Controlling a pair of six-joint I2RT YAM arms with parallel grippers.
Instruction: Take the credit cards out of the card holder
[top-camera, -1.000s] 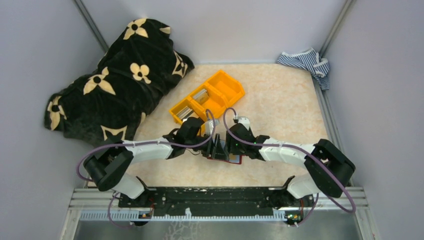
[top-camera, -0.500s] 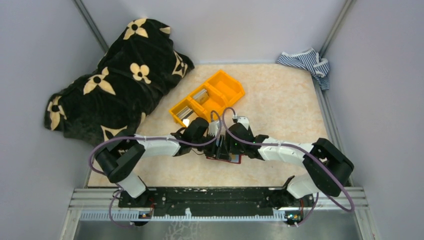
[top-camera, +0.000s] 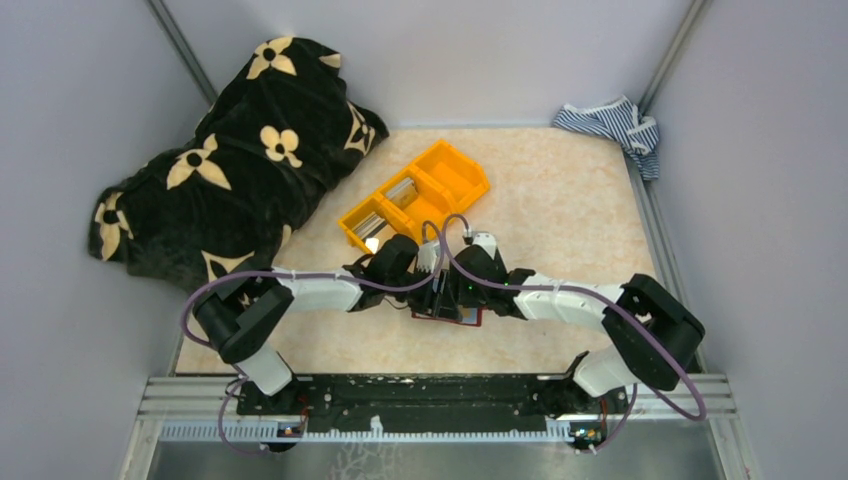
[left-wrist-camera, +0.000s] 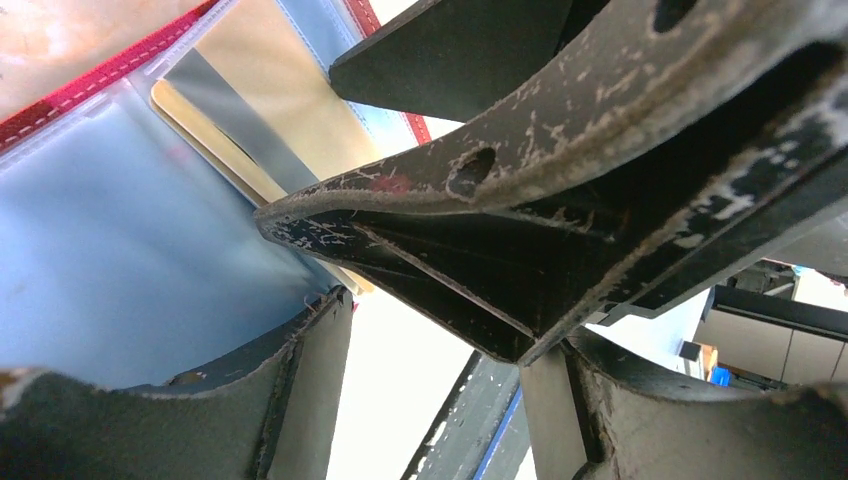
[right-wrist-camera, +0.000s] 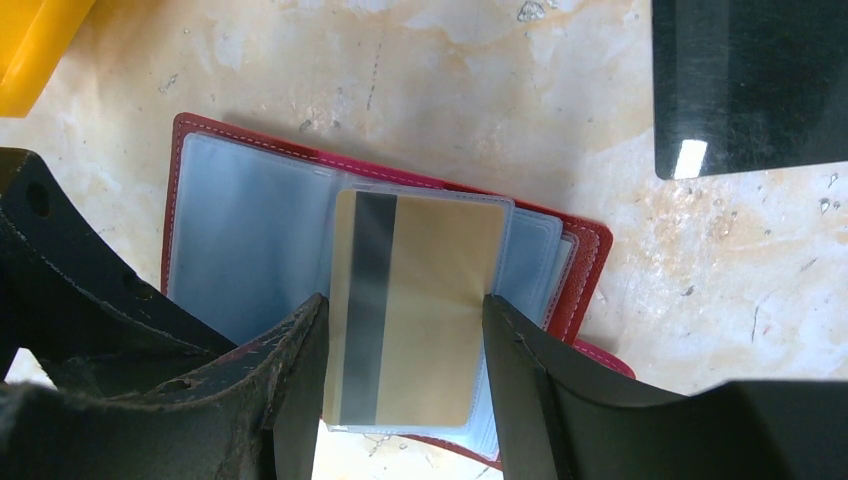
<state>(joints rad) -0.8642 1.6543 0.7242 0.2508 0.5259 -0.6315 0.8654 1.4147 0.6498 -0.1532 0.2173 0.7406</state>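
Card holder (right-wrist-camera: 250, 240) open, right tool (right-wrist-camera: 405, 360) clamped across beige card (right-wrist-camera: 420, 300), left tool's (left-wrist-camera: 430, 330) jaws apart, its tips seemingly hidden.

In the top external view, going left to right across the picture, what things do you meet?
Black floral blanket → orange bin → striped cloth. The card holder sits under the arms, below the bin, so I leave it out of the order.

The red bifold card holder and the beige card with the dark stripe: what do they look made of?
Red bifold card holder: likely leather or faux leather, with pale stitching along the rim; pockets look like clear, soft plastic. Beige card with dark stripe: apparently stiff, smooth plastic with a faint sheen.
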